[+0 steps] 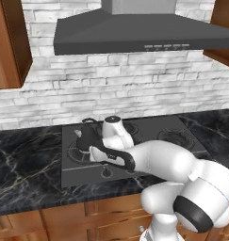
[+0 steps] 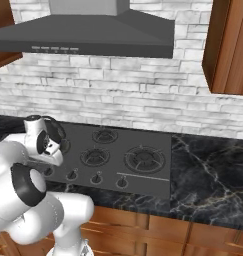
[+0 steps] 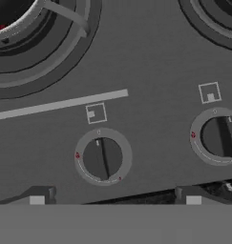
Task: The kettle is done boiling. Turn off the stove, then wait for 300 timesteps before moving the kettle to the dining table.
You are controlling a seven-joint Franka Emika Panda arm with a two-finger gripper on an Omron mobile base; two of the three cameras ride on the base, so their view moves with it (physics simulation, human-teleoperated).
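Tool point(image 3: 115, 194) just above stove point(image 3: 151, 62) knob point(image 3: 102, 158), apart.

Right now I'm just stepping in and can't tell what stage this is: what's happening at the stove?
The arm is bent low over the stove's front edge, by the kettle sitting on a left burner. The hand view looks straight down at a knob, with the open hand's fingertips spread to either side, not yet touching it. The kettle has not been picked up.
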